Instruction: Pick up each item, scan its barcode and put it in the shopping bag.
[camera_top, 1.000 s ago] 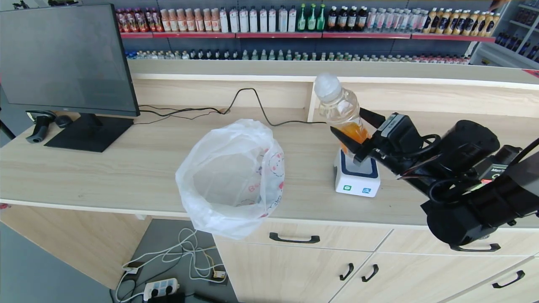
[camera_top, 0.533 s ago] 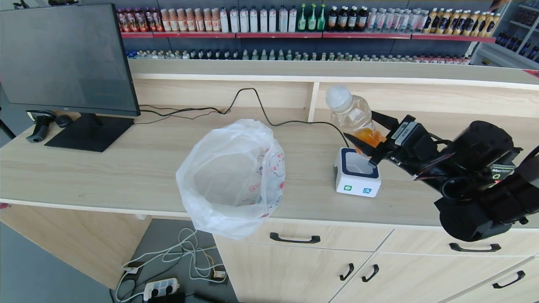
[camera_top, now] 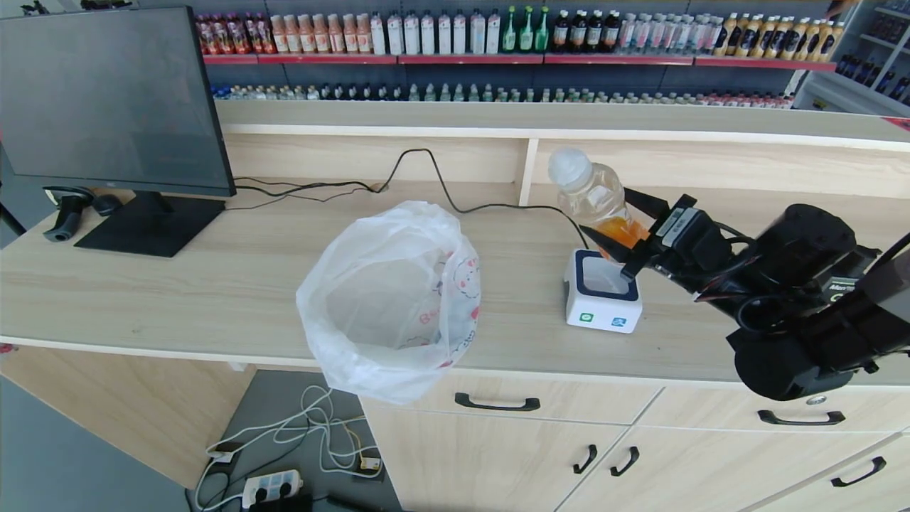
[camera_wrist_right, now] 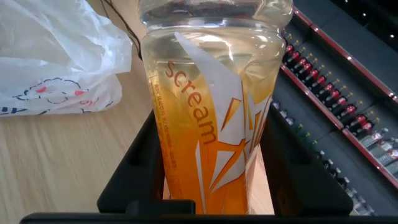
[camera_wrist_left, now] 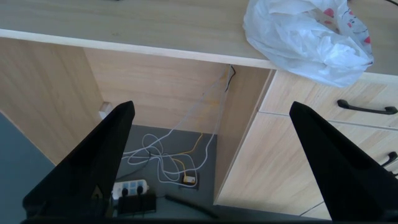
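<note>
In the head view, right of centre, my right gripper (camera_top: 606, 213) was clamped on the lower, orange half of one bottle (camera_top: 593, 195). The bottle was tilted, cap toward the upper left, and hung just above the far edge of the one white scanner (camera_top: 603, 295) on the desk (camera_top: 213, 284). I judged this to be the scanning step. I could not tell whether the barcode faced the scanner window. One shopping bag (camera_top: 391, 299) stood open at the centre of the frame, near the desk's front edge, and one monitor (camera_top: 114, 99) sat at upper left.

In the left wrist view, my left gripper (camera_wrist_left: 211, 104) hung with fingers spread wide and nothing between them, in front of the desk. The bag (camera_wrist_left: 311, 37) showed at upper right.

In the right wrist view, the bottle (camera_wrist_right: 211, 124) stood between the black fingers of the gripper (camera_wrist_right: 214, 155), pinched from both sides, and the bag (camera_wrist_right: 56, 56) lay at upper left.

Next, as I saw it, the bottle had to go left over the bag's mouth and be lowered before I let it go.
</note>
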